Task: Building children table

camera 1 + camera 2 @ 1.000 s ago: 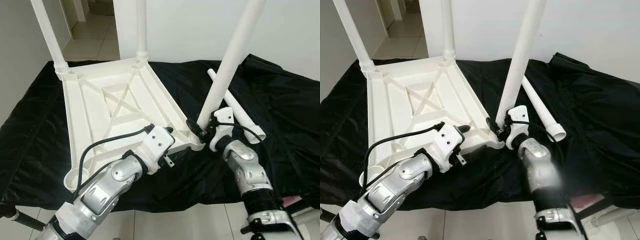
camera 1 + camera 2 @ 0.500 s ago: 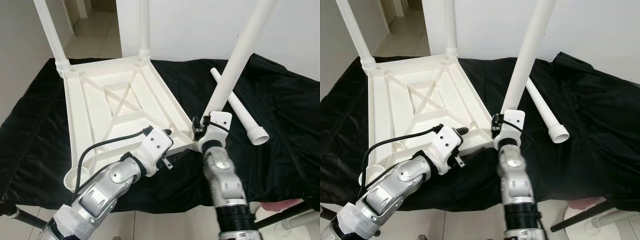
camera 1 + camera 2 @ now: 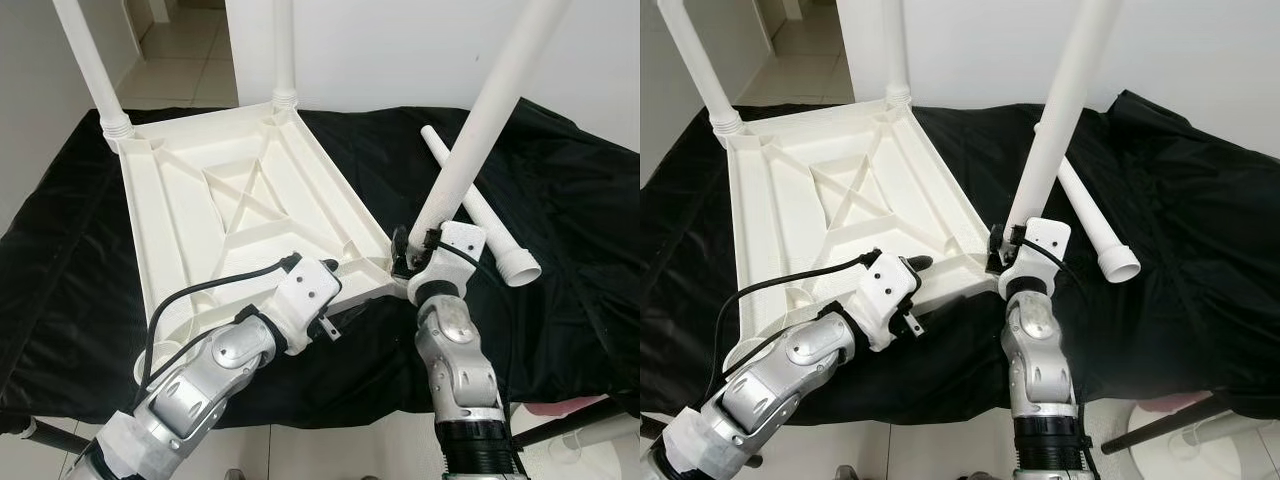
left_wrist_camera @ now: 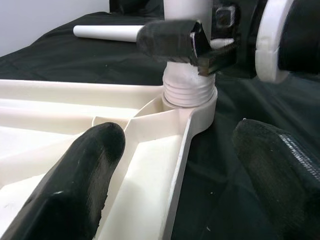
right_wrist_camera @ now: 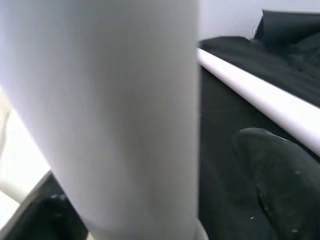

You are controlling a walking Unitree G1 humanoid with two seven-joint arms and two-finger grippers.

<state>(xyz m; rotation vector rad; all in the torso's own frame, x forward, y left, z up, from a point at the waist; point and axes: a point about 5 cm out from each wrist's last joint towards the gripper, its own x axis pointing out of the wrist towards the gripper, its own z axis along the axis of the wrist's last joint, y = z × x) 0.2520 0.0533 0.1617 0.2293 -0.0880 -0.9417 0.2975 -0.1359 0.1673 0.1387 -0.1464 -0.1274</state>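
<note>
One black cloth (image 3: pixel 560 200) under upturned white table (image 3: pixel 220 210).

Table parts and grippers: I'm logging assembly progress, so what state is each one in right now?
Tabletop: upside down on the black cloth, ribs up.
Two far legs: standing upright in their corner sockets.
Third leg: threaded end in the near right socket, leaning.
Fourth leg: loose, lying on the cloth.
Near left socket: empty.
Right gripper: open around the third leg's base.
Left gripper: open, astride the tabletop's near edge.
</note>
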